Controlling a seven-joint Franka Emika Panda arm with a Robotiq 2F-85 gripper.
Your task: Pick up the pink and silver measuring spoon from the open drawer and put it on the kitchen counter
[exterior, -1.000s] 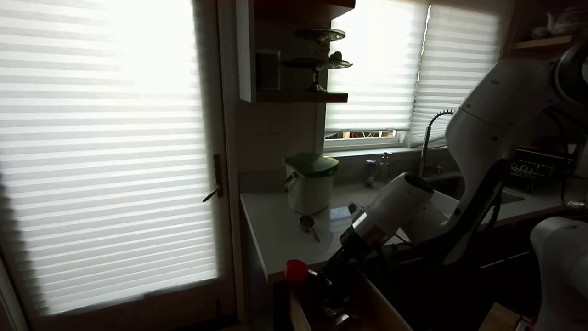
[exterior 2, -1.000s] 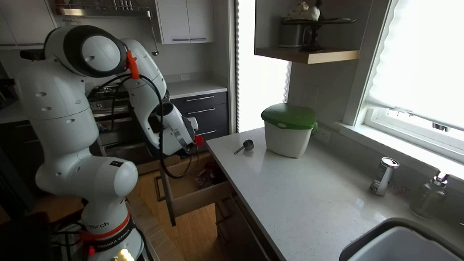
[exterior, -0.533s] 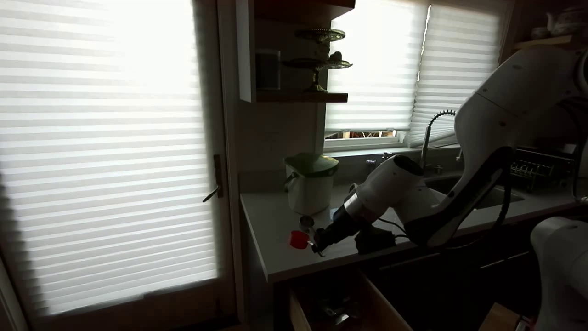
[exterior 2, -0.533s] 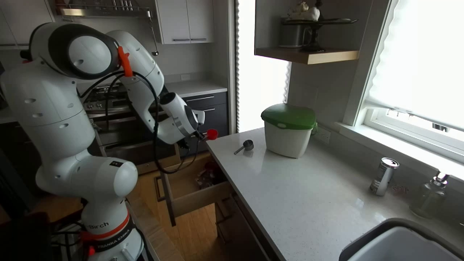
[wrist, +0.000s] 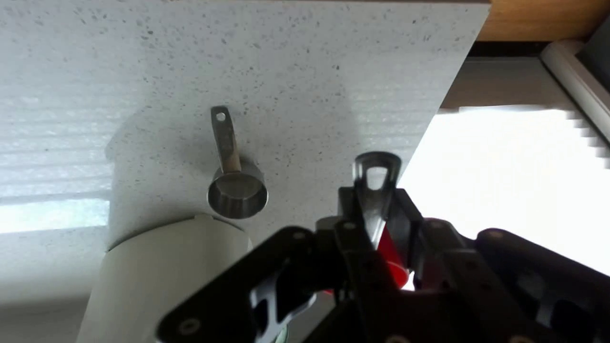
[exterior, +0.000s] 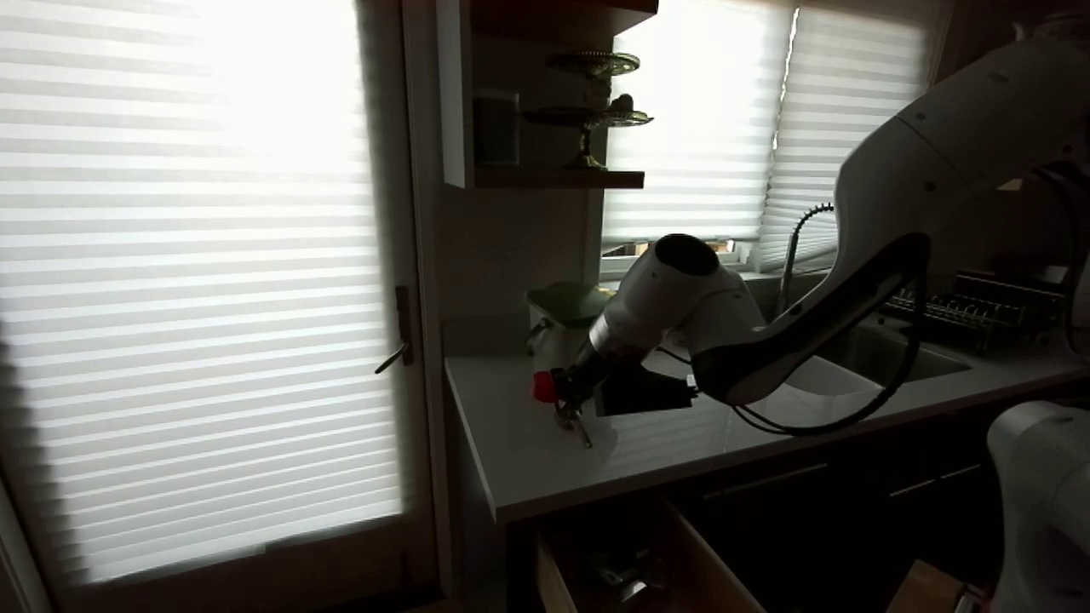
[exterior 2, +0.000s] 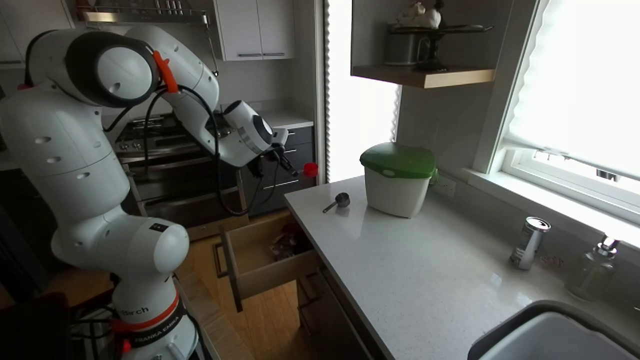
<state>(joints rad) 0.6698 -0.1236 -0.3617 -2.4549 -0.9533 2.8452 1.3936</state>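
The measuring spoon (exterior: 543,386) has a red cup and a silver handle. My gripper (exterior: 567,390) is shut on its handle and holds it in the air above the counter height, near the counter's corner. In an exterior view the spoon's red cup (exterior 2: 310,170) sticks out past the fingertips (exterior 2: 296,173). In the wrist view the handle end (wrist: 376,164) pokes out between the fingers (wrist: 375,205), and the red cup (wrist: 391,255) is partly hidden behind them. The kitchen counter (exterior 2: 400,260) lies below. The drawer (exterior 2: 277,272) stands open under the counter's edge, with dark and shiny items inside.
A silver measuring cup (wrist: 238,195) lies on the counter near the corner. A pale bin with a green lid (exterior 2: 400,185) stands beside it. A can (exterior 2: 530,245), a soap bottle (exterior 2: 592,272) and the sink (exterior 2: 545,340) are farther along. A shelf (exterior 2: 425,77) hangs above.
My gripper, holding the spoon, has risen from just over the drawer to above the counter's corner and moved toward the bin side. The drawer and the silver cup have not moved.
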